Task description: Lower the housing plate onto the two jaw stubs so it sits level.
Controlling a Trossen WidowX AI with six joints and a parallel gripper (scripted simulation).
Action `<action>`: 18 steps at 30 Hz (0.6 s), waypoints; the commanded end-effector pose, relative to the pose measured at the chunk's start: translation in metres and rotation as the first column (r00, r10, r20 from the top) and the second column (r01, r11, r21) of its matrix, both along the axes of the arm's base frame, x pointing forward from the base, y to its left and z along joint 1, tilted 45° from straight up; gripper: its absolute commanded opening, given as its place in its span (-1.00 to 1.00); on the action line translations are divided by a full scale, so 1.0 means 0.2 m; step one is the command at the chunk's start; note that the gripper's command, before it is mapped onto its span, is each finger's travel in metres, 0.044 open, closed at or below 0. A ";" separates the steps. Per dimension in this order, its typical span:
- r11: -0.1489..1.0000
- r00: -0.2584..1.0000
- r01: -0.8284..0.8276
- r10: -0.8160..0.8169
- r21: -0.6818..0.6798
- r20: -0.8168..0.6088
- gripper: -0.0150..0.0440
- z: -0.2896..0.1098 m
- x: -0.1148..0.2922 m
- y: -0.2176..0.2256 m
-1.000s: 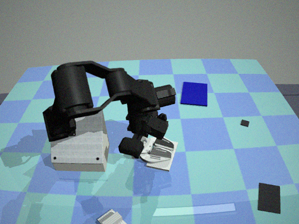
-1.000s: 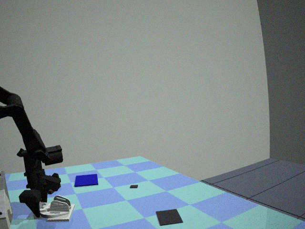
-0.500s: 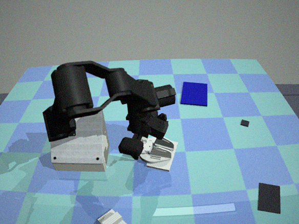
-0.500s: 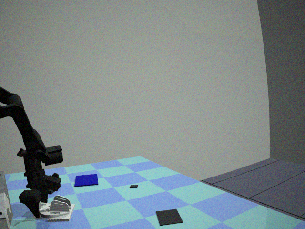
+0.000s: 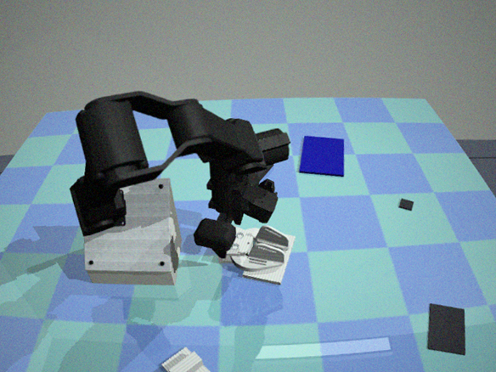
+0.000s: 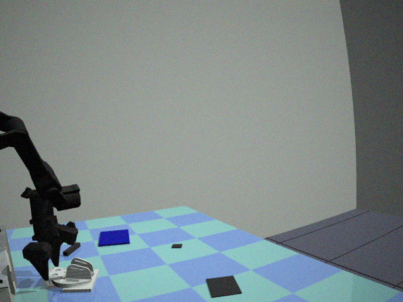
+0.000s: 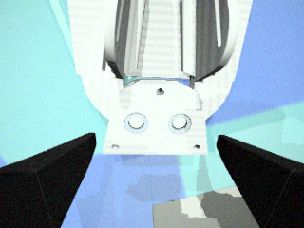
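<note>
The white housing plate point(image 5: 243, 246) point(image 6: 58, 274) point(image 7: 157, 106) lies over the rear ends of the two jaws and looks level. Two ringed holes with bright centres show in it in the wrist view. The left jaw point(image 7: 97, 90) and right jaw point(image 7: 220, 90) curve out from under it, and their upright grey pads stand side by side. All rest on the ribbed white base point(image 5: 270, 275) point(image 6: 78, 289) point(image 7: 85, 38). My gripper point(image 5: 230, 239) point(image 6: 51, 272) point(image 7: 158, 139) is open and empty, one finger on each side of the plate with a gap. The stubs under the plate are hidden.
A large pale box point(image 5: 133, 240) stands left of the base. A blue square point(image 5: 322, 155) point(image 6: 113, 237), a small dark block point(image 5: 406, 204) point(image 6: 176, 246) and a dark plate point(image 5: 446, 329) point(image 6: 223, 286) lie farther off. A ribbed white piece point(image 5: 188, 371) lies at the front.
</note>
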State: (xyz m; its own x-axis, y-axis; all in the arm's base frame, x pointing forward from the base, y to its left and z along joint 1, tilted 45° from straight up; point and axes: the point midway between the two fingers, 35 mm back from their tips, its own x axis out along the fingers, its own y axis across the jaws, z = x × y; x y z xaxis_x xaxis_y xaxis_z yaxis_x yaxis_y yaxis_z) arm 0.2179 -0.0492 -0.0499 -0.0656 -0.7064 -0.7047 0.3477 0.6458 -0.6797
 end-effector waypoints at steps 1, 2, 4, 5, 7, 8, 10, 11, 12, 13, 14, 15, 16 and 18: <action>1.000 1.000 -0.008 0.007 0.008 0.029 1.00 0.14 0.04 0.14; 1.000 1.000 -0.008 0.007 0.006 0.029 1.00 0.17 0.04 0.17; 1.000 1.000 -0.007 0.007 0.005 0.029 1.00 0.20 0.03 0.19; 1.000 1.000 -0.007 0.007 0.005 0.029 1.00 0.20 0.03 0.19; 1.000 1.000 -0.017 0.017 0.002 0.023 1.00 0.16 0.04 0.17; 1.000 1.000 -0.017 0.017 0.003 0.023 1.00 0.17 0.03 0.17; 1.000 1.000 -0.015 0.015 0.007 0.025 1.00 0.22 0.01 0.23; 1.000 1.000 -0.014 0.013 0.009 0.025 1.00 0.27 -0.01 0.27; 1.000 1.000 -0.011 0.011 0.009 0.026 1.00 0.32 -0.03 0.31; 1.000 1.000 -0.009 0.009 0.008 0.027 1.00 0.35 -0.05 0.34; 1.000 1.000 -0.008 0.008 0.007 0.027 1.00 0.38 -0.06 0.36; 1.000 1.000 -0.008 0.007 0.007 0.027 1.00 0.39 -0.07 0.37; 1.000 1.000 -0.008 0.007 0.007 0.027 1.00 0.39 -0.07 0.37; 1.000 1.000 -0.008 0.007 0.007 0.027 1.00 0.39 -0.07 0.37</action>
